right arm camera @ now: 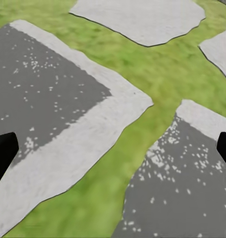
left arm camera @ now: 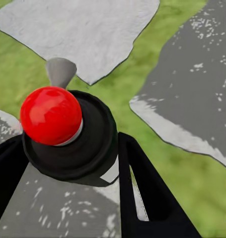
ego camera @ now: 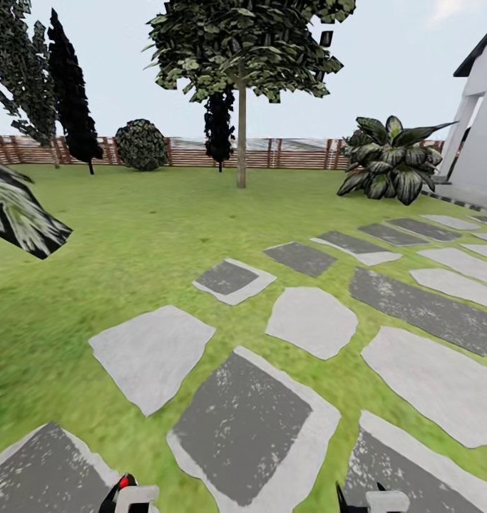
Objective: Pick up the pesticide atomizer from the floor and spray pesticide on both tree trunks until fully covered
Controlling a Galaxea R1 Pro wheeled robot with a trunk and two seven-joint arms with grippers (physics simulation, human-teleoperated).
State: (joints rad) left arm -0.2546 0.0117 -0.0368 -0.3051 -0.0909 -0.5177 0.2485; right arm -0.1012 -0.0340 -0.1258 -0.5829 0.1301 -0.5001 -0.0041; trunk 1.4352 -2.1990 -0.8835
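Clamping the pesticide atomizer [left arm camera: 68,134] between its black fingers [left arm camera: 142,198], the left gripper [left arm camera: 73,163] hangs over grey stepping stones [ego camera: 250,420] and grass [ego camera: 129,235]. The right gripper [right arm camera: 113,148] has its jaws spread wide with nothing between them, paving beneath. Far ahead of both, one pale-trunked tree [ego camera: 241,135] stands before the slatted fence [ego camera: 293,153]; a broad-leaved plant [ego camera: 389,160] grows beside the white house [ego camera: 478,135].

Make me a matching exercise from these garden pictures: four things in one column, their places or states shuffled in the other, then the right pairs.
1. pesticide atomizer
2. tree
3. broad-leaf plant
4. right gripper

a. open over the stepping stones
b. held by the left gripper
c. beside the white house
d. ahead on the lawn, before the fence

Pairs: 1-b, 2-d, 3-c, 4-a
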